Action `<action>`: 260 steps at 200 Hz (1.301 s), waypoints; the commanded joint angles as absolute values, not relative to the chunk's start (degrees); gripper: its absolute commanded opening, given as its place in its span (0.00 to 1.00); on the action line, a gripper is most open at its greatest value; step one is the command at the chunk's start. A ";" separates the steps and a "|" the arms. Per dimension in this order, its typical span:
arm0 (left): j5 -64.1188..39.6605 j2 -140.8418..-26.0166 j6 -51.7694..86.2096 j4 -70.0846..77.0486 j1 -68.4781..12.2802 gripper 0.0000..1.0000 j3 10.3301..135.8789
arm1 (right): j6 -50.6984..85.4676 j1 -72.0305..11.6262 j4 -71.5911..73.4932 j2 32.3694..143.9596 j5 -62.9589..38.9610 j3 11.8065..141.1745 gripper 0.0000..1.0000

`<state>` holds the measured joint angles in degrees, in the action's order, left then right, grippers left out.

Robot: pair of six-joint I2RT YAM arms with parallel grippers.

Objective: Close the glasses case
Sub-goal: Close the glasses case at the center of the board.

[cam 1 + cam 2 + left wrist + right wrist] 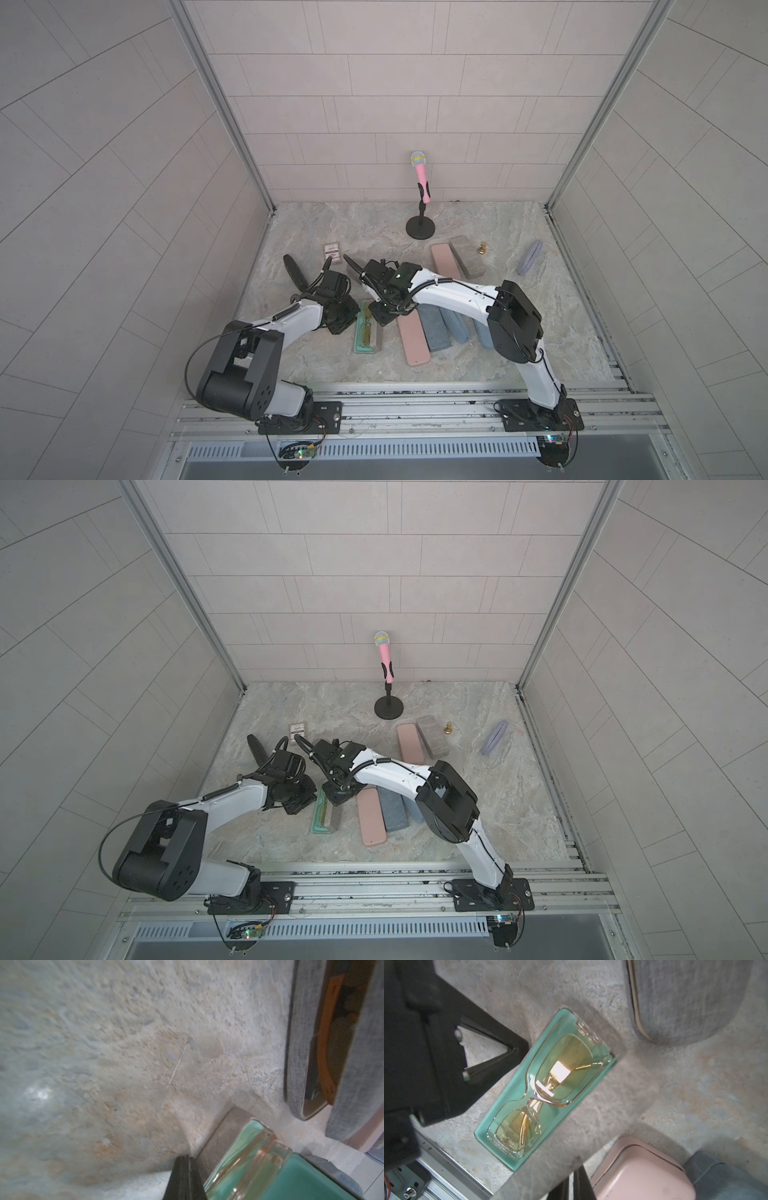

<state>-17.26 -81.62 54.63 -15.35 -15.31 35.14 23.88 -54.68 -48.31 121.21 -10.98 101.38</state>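
Observation:
The glasses case (365, 332) (326, 816) lies open on the stone table between my two arms. Its teal inside (517, 1084) holds clear-framed glasses (562, 1070) with yellow lenses. The grey lid (602, 1105) stands raised along the case's long side and hides the tips of my right gripper (571, 1184), whose fingers are nearly together with nothing seen between them. My left gripper (185, 1160) is shut and empty, its tip on the table beside the case's grey corner (218, 1136). In both top views the left gripper (337, 328) (297, 808) and the right gripper (382, 318) (337, 798) flank the case.
A pink case (411, 343) and blue-grey cases (432, 332) lie just right of the open one. An open grey fabric case (299, 1064) holds orange glasses. Farther back stand a pink microphone (420, 174), more cases (444, 259), a lavender case (530, 257) and a small box (332, 251).

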 commanded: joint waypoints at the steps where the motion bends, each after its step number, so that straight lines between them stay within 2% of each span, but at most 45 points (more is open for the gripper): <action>1: -16.37 -80.91 55.47 -17.23 -15.91 0.00 34.54 | 24.65 -55.37 -46.98 122.26 -11.70 102.81 0.10; 173: -16.98 -79.90 55.29 -16.94 -16.35 0.00 34.54 | 27.51 -55.63 -42.63 124.28 -14.13 102.46 0.10; 236: -13.07 -73.11 52.87 -25.28 -16.11 0.00 37.86 | 28.95 -54.41 -41.12 119.61 -10.65 97.78 0.10; 260: -10.50 -69.27 50.19 -31.23 -15.73 0.00 40.65 | 29.74 -54.01 -40.08 114.24 -7.16 93.06 0.18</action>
<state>-14.48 -73.06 53.06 -23.68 -15.90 37.06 28.42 -54.50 -40.05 120.88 -11.88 96.60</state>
